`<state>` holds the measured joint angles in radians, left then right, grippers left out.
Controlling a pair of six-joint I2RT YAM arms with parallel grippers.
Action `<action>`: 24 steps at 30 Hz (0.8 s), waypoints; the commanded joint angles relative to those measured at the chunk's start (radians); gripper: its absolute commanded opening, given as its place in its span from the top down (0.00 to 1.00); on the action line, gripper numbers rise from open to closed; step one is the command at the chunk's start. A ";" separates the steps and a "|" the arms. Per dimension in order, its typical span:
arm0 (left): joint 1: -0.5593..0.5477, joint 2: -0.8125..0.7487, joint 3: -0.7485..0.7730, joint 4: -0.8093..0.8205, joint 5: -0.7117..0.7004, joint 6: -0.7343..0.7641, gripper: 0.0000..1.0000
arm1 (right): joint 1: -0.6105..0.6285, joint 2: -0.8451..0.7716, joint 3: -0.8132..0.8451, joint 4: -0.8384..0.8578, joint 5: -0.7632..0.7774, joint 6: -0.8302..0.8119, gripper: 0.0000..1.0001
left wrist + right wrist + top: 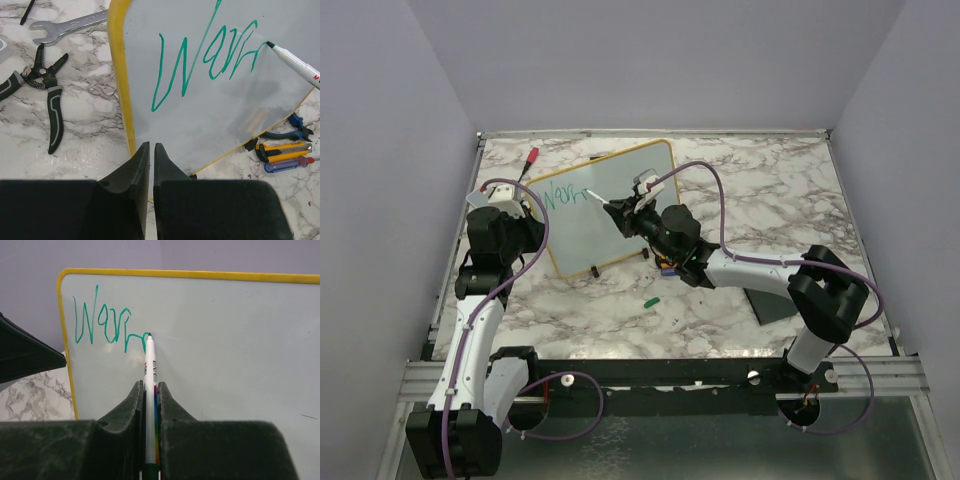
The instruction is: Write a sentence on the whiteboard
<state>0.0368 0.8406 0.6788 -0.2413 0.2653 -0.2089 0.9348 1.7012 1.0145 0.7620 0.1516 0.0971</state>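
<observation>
On the whiteboard (595, 240), set toward the bench's far-left corner, the sentence (205, 65) has only its first word nearly finished. The right gripper (150, 386), jaws clamped on the marker (150, 365), has bare board rightward and below. The left gripper (151, 147), jaws nearly closed, sits at the board's edge.

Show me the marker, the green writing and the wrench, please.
marker (150, 375): right wrist view, white barrel above the jaws.
green writing (184, 75): left wrist view, a stroke of the W.
wrench (75, 24): left wrist view, middle of its shaft.
</observation>
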 commanded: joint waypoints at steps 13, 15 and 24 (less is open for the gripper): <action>-0.003 -0.014 0.003 0.004 0.021 -0.006 0.92 | -0.002 -0.029 -0.025 -0.010 0.085 -0.018 0.99; -0.004 -0.014 0.003 0.004 0.021 -0.005 0.92 | -0.002 -0.031 -0.035 -0.010 0.081 -0.016 0.99; -0.003 -0.014 0.004 0.004 0.016 -0.006 0.92 | -0.002 -0.040 -0.077 -0.016 0.068 0.002 0.99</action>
<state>0.0368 0.8406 0.6788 -0.2413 0.2653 -0.2092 0.9348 1.6852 0.9653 0.7612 0.1978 0.0895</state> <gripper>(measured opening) 0.081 0.105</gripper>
